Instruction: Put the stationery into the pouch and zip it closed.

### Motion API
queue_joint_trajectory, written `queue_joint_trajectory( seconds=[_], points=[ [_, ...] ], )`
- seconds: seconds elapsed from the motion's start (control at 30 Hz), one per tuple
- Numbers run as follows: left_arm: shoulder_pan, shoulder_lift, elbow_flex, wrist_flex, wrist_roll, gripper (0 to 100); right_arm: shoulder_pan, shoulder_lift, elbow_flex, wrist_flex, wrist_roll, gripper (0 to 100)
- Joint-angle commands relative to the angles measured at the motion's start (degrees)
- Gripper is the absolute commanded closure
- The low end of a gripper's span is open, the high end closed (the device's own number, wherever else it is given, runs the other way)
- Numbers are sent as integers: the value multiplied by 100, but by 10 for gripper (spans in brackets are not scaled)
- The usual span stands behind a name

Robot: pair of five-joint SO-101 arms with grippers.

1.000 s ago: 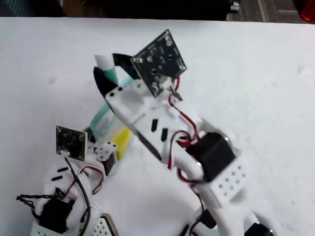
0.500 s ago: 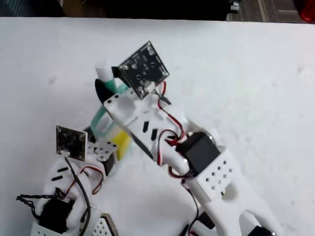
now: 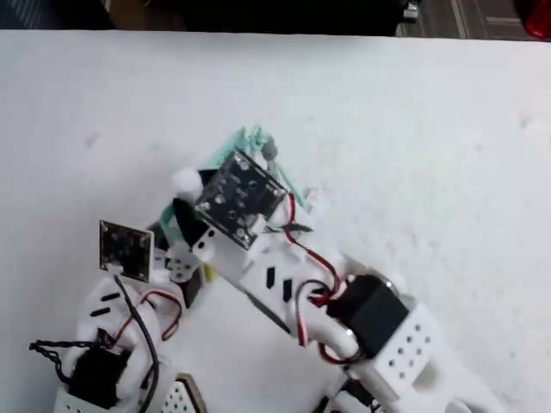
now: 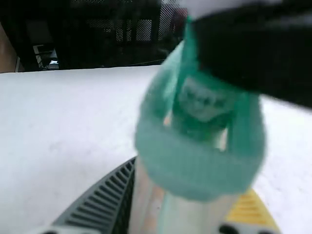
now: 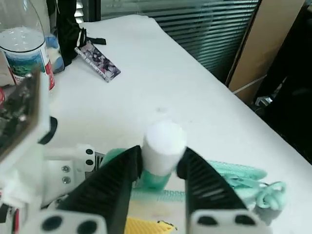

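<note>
Nearest, my left jaws sit low at the near end of the teal pouch (image 5: 229,170) on the white tabletop (image 3: 413,129); whether they grip it I cannot tell. Just past them my right jaws are clamped on a white-capped green stick (image 5: 163,144), cap up, over the pouch. Beyond, the pouch's teal cord (image 5: 267,195) lies looped on the tabletop. A water bottle (image 5: 24,44) stands far off.
</note>
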State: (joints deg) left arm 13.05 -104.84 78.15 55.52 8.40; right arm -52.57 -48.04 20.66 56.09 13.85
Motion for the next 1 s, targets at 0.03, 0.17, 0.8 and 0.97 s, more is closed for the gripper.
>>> queue_joint_trajectory(
  seconds=[0.03, 0.17, 0.8, 0.97],
  points=[
    [57, -4, -35, 9, -35, 766, 127, -295, -62, 110, -835, 773],
    [57, -4, -35, 9, -35, 766, 295, -338, -62, 127, -765, 772],
    [57, -4, -35, 9, -35, 770, 3178, -295, -475, 356, -1600, 772],
    [-136, -4, -35, 0, -9, 771, 3363, -286, 44, 338, -1635, 772]
  ],
)
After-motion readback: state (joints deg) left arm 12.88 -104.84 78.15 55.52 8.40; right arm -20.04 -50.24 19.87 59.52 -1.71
